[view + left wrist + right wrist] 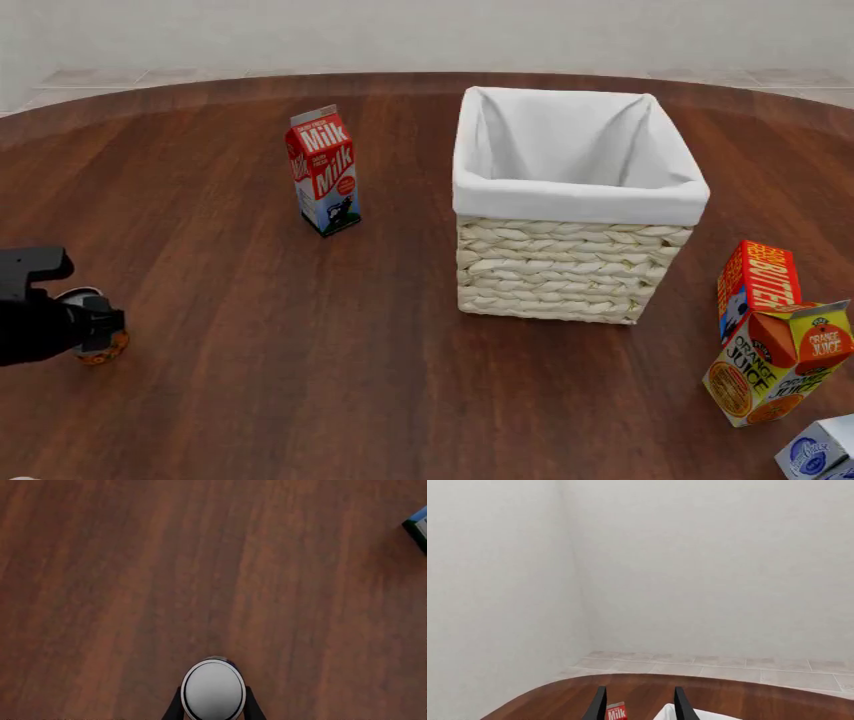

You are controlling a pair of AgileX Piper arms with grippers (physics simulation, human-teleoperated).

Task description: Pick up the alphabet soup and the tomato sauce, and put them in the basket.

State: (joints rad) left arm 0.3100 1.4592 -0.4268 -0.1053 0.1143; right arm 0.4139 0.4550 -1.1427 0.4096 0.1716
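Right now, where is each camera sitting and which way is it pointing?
Front view: fixed above and behind the arms, looking forward and down at the table, basket and milk carton; only the left arm shows.
Left wrist view: behind the left hand, facing down at the table; its fingers clamp the alphabet soup.
Right wrist view: behind the right hand, facing the far wall; its open fingers show.
Shared: front and right wrist views both catch the milk carton.

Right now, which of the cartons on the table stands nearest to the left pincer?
The milk carton, red and white, standing alone left of the basket. The butter carton and orange juice carton stand at the far right, beyond the basket.
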